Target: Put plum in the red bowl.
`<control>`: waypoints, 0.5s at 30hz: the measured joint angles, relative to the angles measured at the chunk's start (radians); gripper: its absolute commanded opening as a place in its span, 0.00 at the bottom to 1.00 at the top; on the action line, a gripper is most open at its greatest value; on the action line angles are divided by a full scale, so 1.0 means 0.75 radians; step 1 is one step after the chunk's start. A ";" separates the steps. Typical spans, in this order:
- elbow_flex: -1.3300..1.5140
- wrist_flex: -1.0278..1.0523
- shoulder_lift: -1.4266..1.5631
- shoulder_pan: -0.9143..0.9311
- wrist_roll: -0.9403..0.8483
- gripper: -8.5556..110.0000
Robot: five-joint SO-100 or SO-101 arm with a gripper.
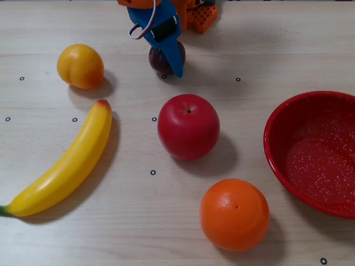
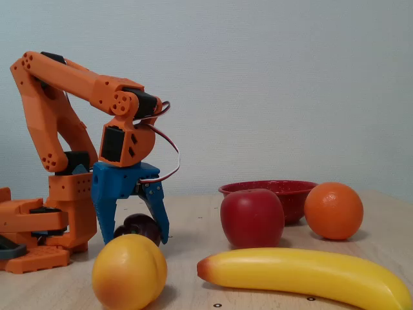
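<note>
I had my gripper (image 2: 134, 240) straddling the plum (image 2: 137, 227) near the arm's base, blue fingers narrowed against its sides though contact was unclear, so I could lift it past the apple (image 1: 188, 126) toward the red bowl (image 1: 277, 119).

Pale wood table (image 1: 266, 50): plum (image 1: 160, 61), apple (image 1: 188, 126), orange (image 1: 234, 214), banana (image 1: 66, 163), peach (image 1: 80, 66), red bowl (image 1: 313, 152).

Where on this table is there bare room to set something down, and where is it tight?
Bare table lies between the plum and the red bowl, and along the lower middle between banana and orange. Tight: apple beside orange, and around the pincer at the plum.
</note>
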 measured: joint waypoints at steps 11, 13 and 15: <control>0.000 0.000 0.000 0.000 -0.002 0.15; 0.000 0.000 0.000 0.000 -0.002 0.07; 0.000 0.000 0.000 0.000 -0.002 0.07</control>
